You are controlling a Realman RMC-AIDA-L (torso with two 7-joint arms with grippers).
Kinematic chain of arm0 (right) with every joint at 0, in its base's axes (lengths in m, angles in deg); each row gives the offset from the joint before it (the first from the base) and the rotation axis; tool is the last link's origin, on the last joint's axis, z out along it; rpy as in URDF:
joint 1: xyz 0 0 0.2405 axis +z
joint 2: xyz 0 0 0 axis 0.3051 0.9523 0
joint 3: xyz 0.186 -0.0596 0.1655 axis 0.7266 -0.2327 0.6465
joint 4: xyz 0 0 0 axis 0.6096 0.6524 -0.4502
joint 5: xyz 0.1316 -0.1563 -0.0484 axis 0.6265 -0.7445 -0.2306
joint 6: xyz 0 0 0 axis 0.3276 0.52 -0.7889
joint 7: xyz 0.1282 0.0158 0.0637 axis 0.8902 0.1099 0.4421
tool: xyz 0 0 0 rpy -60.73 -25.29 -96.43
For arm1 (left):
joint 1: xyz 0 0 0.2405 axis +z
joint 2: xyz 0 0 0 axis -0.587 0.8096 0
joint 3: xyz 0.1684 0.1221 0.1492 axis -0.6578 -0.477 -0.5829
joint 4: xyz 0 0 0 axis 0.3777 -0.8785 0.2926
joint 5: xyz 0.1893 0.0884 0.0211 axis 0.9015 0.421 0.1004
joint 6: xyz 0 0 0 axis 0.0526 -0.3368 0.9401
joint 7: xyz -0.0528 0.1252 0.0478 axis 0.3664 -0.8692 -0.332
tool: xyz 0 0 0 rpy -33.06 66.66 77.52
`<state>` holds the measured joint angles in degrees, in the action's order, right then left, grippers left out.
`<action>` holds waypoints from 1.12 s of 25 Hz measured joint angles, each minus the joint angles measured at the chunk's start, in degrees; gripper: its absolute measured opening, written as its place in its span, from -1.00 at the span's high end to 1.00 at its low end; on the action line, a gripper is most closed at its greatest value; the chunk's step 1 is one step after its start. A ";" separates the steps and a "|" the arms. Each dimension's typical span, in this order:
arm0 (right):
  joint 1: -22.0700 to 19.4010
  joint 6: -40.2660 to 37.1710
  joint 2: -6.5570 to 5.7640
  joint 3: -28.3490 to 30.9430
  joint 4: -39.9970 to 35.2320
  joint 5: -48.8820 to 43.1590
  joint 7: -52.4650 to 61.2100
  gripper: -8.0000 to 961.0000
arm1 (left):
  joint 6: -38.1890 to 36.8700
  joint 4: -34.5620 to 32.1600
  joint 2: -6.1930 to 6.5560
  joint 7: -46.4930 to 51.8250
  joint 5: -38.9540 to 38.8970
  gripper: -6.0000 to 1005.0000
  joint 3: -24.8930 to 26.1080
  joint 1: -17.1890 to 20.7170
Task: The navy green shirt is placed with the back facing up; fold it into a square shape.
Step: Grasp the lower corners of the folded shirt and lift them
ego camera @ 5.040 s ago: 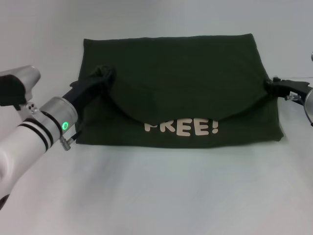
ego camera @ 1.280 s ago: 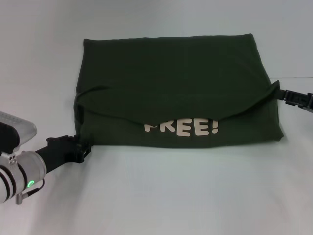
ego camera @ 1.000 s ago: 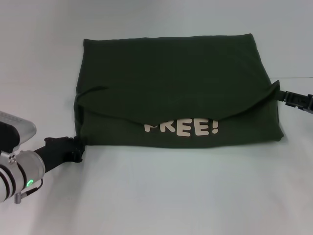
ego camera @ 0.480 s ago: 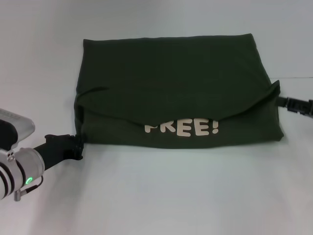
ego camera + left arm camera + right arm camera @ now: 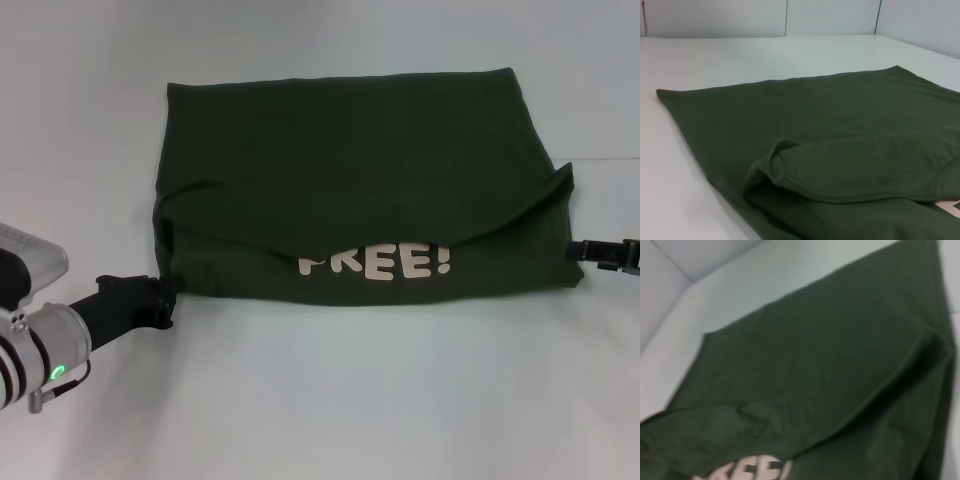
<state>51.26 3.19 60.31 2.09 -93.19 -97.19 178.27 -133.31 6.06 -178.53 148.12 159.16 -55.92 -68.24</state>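
The navy green shirt (image 5: 350,160) lies folded into a wide rectangle on the white table (image 5: 340,400). A curved upper layer is folded toward me, and cream "FREE!" lettering (image 5: 375,263) shows below its edge. My left gripper (image 5: 168,300) sits low on the table at the shirt's near-left corner, touching the hem. My right gripper (image 5: 585,250) reaches in from the right, beside the near-right corner. In the left wrist view the shirt (image 5: 840,140) shows a small rumpled fold in its overlapping layer. In the right wrist view the shirt (image 5: 815,365) fills most of the picture, with the lettering (image 5: 755,470) partly visible.
Bare white table surrounds the shirt on all sides. A white wall with panel seams (image 5: 786,17) stands behind the table's far edge. A thin dark line (image 5: 605,157) runs along the table at the far right.
My right gripper has left the shirt's right edge and moved toward me, to the near-right corner. My left gripper has moved down and toward me, to the near-left corner. The shirt keeps its shape.
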 joint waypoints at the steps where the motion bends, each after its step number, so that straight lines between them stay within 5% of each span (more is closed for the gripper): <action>1: 0.15 1.21 0.24 -0.63 0.06 -0.24 0.05 -0.43 | -0.01 -0.01 0.00 0.00 0.00 0.97 0.00 -0.07; 17: 2.37 11.00 3.34 -5.24 2.47 -1.01 -0.30 -0.41 | 0.43 -0.01 0.09 0.46 -0.01 0.97 0.00 -0.75; 28: 2.09 11.51 3.60 -4.81 2.38 -0.77 -0.64 0.02 | 0.59 -0.01 0.09 0.66 -0.07 0.97 0.00 -0.77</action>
<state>53.35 14.70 63.91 -2.72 -90.81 -97.97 177.64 -132.72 6.05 -178.44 148.79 159.09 -55.91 -69.00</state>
